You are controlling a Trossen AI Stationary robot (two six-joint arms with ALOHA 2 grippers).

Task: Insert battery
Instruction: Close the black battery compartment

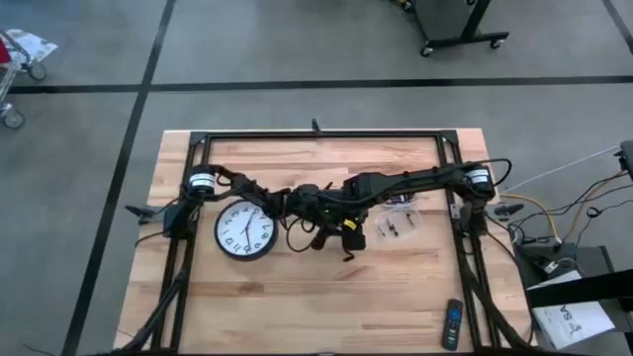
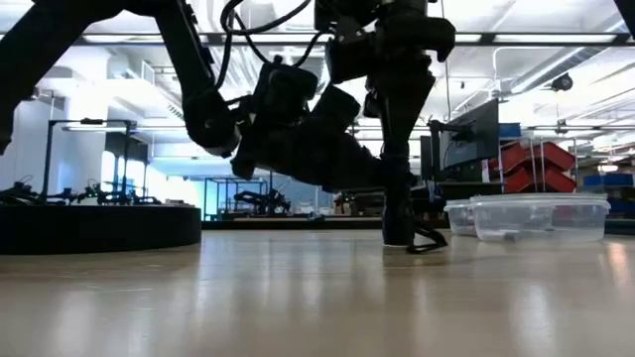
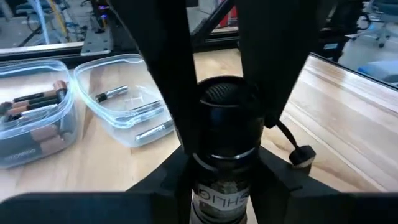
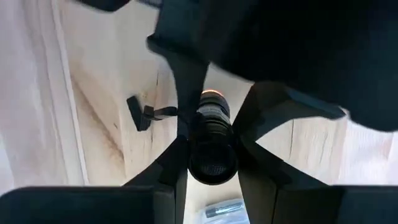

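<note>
Both sets of jaws pinch one black flashlight (image 3: 225,134) above mid-table: left gripper (image 3: 224,155) and right gripper (image 4: 208,146) meet there. Beside it on the wooden table (image 1: 297,297) stand clear battery tubs (image 3: 121,99); a clock (image 1: 245,230) lies nearby. Open workshop behind.

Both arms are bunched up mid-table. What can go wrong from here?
1. The left gripper and right gripper both clamp the flashlight; any mismatched motion could twist it loose or strain the arms.
2. The lanyard hangs free and could snag a finger.
3. The open battery tub sits close by; a swing could knock it.
</note>
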